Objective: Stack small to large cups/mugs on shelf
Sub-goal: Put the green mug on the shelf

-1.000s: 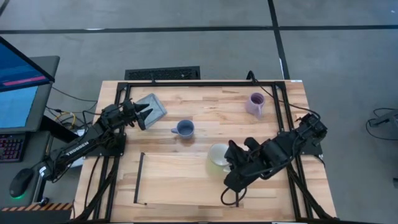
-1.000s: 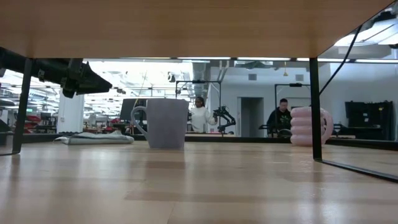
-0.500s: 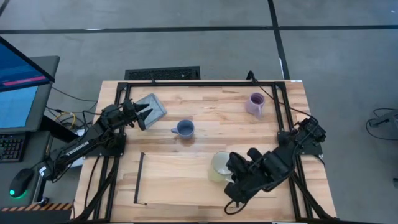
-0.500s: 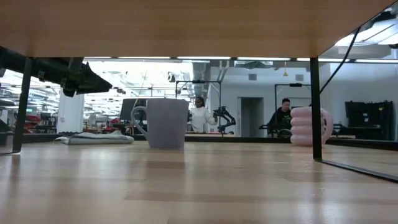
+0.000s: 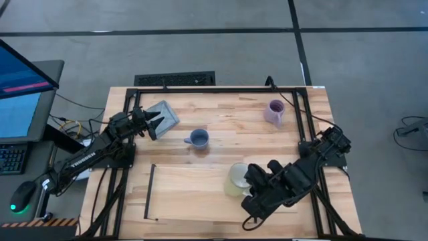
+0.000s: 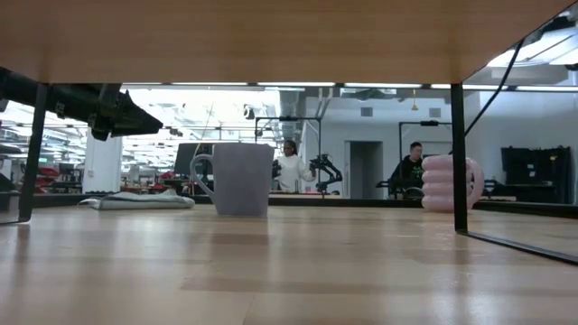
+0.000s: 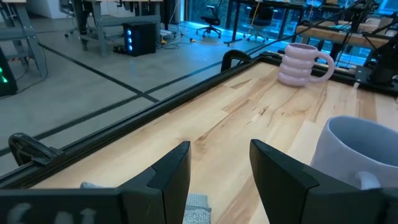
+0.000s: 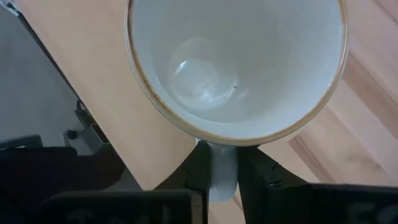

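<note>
The right gripper (image 5: pixel 246 179) is pinched on the handle of the white mug (image 5: pixel 236 179), its two dark fingers (image 8: pixel 193 171) pressed against either side of the handle just under the rim. The white mug (image 8: pixel 236 62) is wide and cream-coloured inside, with a thin brown line around its lip and a glossy round bottom. It is upright, over the right end of the shelf (image 5: pixel 194 194), a pale wooden board with a thin black bar at its left end. The blue mug (image 5: pixel 198 138) stands on the table above the shelf, handle pointing left. The purple mug (image 5: pixel 275 112), ribbed in soft rings, stands well apart near the table's far right corner. The left gripper (image 5: pixel 155 124) hovers at the grey pad (image 5: pixel 164 115) with its fingers (image 7: pixel 173 171) spread apart, holding nothing.
</note>
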You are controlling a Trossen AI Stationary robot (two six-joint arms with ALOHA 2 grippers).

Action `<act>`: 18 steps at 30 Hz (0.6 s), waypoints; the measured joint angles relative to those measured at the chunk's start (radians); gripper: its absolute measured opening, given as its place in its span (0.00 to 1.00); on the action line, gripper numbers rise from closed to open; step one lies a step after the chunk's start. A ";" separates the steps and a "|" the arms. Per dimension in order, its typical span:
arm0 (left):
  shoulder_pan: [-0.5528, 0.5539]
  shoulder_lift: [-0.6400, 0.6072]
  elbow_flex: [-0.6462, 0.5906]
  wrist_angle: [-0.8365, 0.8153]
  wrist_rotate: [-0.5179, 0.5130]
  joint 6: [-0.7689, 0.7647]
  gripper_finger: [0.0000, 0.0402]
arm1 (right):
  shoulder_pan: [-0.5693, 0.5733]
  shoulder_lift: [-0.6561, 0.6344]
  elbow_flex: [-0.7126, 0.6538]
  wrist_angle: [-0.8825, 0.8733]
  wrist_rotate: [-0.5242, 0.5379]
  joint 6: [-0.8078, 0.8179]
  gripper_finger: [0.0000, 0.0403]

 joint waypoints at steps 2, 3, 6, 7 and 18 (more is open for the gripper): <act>0.000 0.000 0.000 0.000 0.000 0.000 0.39 | -0.001 0.000 0.000 0.010 -0.001 -0.029 0.16; 0.000 0.000 0.000 0.000 0.000 0.000 0.39 | -0.001 0.000 0.000 0.020 -0.002 -0.043 0.16; 0.000 0.000 0.000 0.000 0.000 0.000 0.39 | -0.001 0.000 0.000 0.041 -0.007 -0.070 0.16; 0.000 0.000 0.000 0.000 0.000 0.000 0.39 | -0.001 0.000 0.000 0.035 -0.006 -0.077 0.16; 0.000 0.000 0.000 0.000 0.000 0.000 0.39 | -0.001 0.000 -0.001 0.047 0.013 -0.260 0.16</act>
